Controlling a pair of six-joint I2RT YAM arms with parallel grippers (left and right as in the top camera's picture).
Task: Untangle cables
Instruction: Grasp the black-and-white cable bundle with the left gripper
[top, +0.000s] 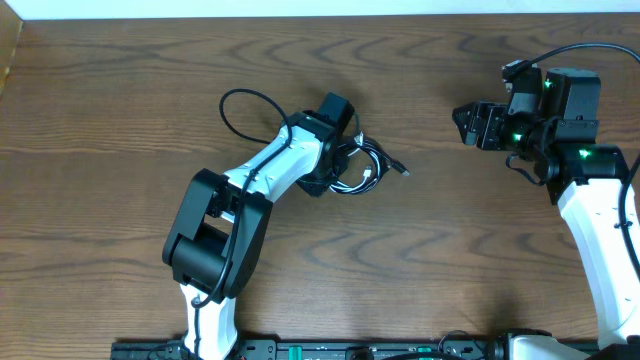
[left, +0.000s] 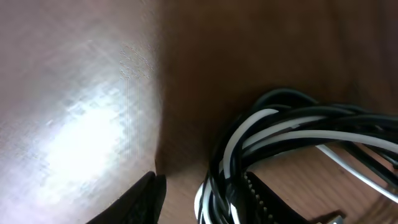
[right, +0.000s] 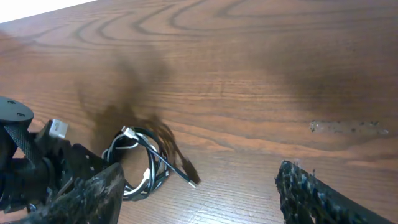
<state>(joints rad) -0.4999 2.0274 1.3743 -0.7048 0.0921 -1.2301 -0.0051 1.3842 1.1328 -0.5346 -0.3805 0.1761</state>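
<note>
Two cables (top: 365, 172), black and white, are found coiled together at mid-table. The left gripper (left: 208, 202) is set astride them, fingers apart, unclamped. The right gripper (top: 462, 125) is held spread, well apart. Grasping is judged in hand, and closure on one strand is required.

Right claw (right: 200, 193) spread wide, coiled black-and-white cables (right: 146, 165) beyond, wooden table (right: 249, 74)

No readable text, labels or numbers anywhere.

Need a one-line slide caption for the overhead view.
Left gripper at the tangled black-and-white cables; right gripper stands apart, jaws open.
</note>
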